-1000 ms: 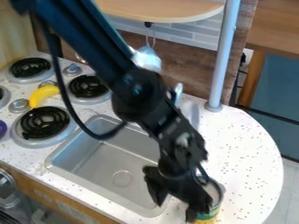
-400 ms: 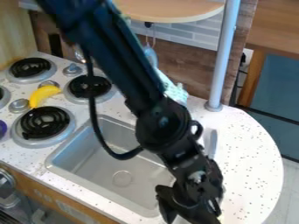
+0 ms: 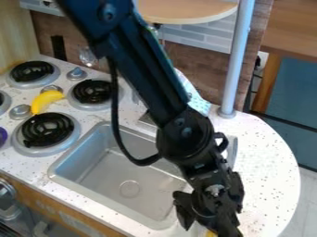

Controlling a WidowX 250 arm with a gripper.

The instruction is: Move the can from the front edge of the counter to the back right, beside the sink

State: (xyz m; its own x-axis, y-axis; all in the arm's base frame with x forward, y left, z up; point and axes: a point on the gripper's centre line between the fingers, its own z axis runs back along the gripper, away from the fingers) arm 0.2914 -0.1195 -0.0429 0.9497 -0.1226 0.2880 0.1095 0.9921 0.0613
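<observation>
Speckled counter (image 3: 267, 159), metal sink (image 3: 102, 173) with round drain (image 3: 129, 189), black gripper (image 3: 212, 228) near something yellow (image 3: 211, 234), grip impossible to tell

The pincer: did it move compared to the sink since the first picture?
Yes. The pincer has moved toward the right and slightly lower in the view, judged against the sink.

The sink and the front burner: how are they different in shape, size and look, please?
The sink is rectangular, while the front burner is round. The sink is larger than the front burner. The sink is a hollow grey basin; the front burner has black coils. Both are set in the speckled counter.
</observation>
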